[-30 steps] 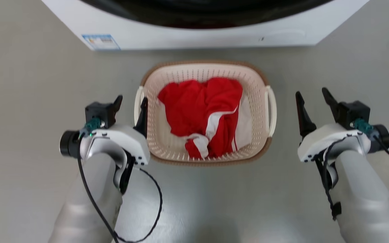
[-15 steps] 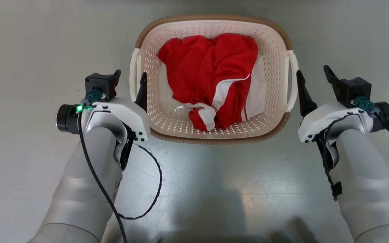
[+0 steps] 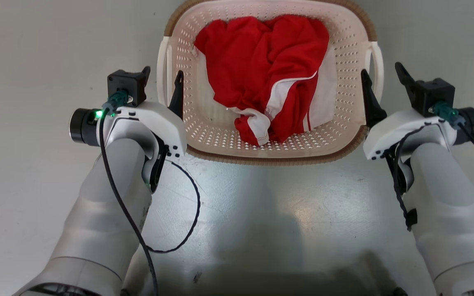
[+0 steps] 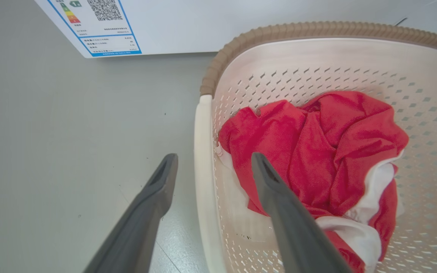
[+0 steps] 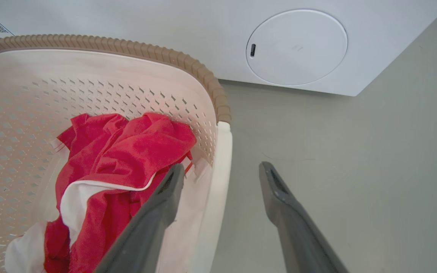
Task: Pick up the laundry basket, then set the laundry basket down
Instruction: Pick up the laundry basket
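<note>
The laundry basket [image 3: 346, 61] is sitting on the grey floor [image 3: 35, 61] just in front of the white washing machine [image 5: 203, 30], holding a crumpled red and white garment [image 3: 261, 61]. The left gripper [image 3: 161, 73] is straddling the basket's left loop handle [image 4: 203, 182] with fingers spread apart, one outside over the floor, the other inside above the garment. The right gripper [image 3: 380, 69], also spread wide, is straddling the right loop handle [image 5: 218, 182] in the same way, not clamping it
</note>
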Available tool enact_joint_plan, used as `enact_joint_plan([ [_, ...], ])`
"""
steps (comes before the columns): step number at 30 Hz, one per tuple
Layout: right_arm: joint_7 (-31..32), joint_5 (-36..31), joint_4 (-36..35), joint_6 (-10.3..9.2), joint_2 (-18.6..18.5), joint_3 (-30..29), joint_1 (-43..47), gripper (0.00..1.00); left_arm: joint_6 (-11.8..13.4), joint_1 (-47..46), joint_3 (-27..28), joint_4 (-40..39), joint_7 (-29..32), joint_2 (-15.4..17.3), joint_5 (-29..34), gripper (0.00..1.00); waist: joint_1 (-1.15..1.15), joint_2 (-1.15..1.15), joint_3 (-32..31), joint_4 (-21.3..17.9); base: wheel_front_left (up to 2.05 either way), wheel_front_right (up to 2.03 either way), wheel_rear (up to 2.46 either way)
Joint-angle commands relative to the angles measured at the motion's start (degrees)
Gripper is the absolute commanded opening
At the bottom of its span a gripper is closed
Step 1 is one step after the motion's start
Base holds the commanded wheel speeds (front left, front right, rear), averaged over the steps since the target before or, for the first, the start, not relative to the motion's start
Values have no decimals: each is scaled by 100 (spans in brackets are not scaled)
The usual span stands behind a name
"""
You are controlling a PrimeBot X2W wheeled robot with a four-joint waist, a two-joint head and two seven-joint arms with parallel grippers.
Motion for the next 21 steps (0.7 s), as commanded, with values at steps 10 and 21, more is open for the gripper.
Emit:
enact_joint_plan([
  [10, -62, -60, 27, 35, 71, 159, -85, 100, 120, -205, -140, 121, -35, 128, -228, 100, 0, 0, 272, 40, 0, 0, 0],
  [21, -62, 18, 338, 35, 71, 221, -216, 100, 141, -459, -470, 541, -35, 128, -424, 100, 0, 0, 410, 29, 0, 0, 0],
])
